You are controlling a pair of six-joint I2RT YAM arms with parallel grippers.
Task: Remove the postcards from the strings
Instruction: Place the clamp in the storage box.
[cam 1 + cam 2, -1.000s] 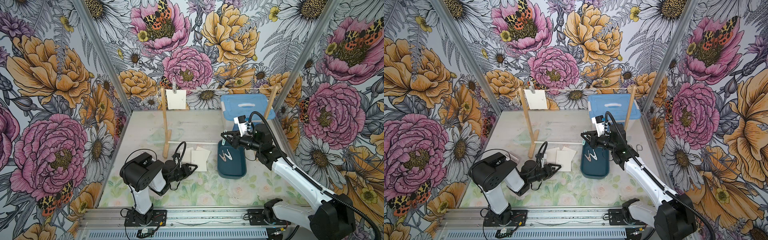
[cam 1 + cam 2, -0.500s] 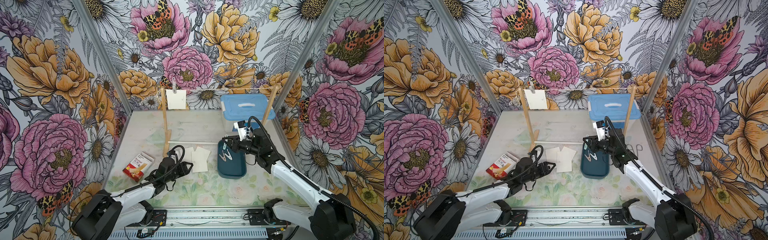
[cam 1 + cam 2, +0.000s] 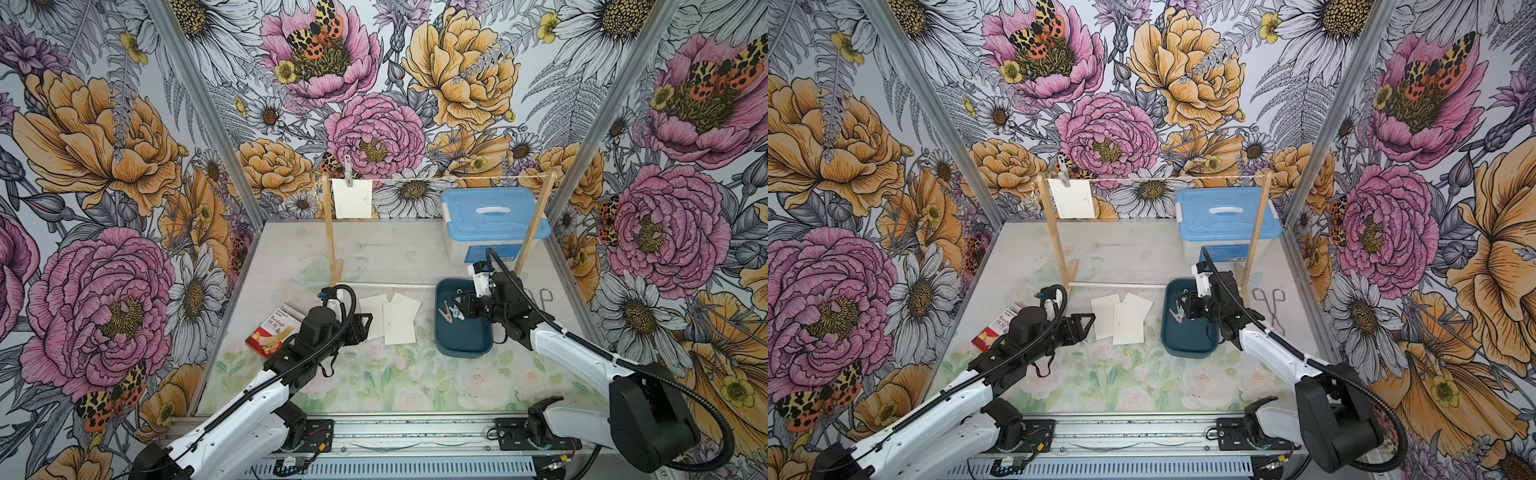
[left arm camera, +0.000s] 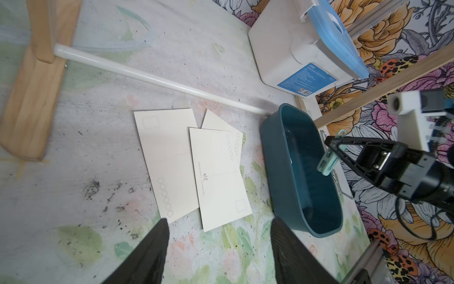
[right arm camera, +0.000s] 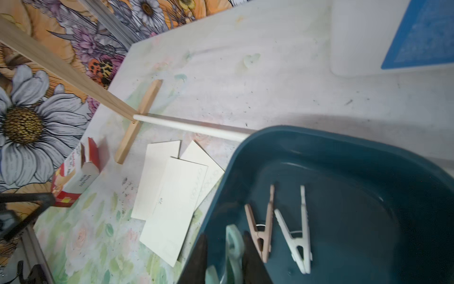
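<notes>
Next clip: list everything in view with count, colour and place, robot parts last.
hanging postcard: one, cream, pegged to the string
loose postcards: three, cream, overlapping on the table
string: one, beige, between the posts
posts: two, light wood, upright
grey peg: one, on the string
loose pegs: two, pink and white, in the tray
mint peg: one, in the right gripper
tray: one, dark teal, beside the postcards
storage box: one, white, blue lid, at the back
bandage box: one, red and white, beside the left arm
tongs: one, metal, beyond the tray
rod: one, white, joining the posts' feet
left gripper: open, empty
right gripper: shut on the mint peg
</notes>
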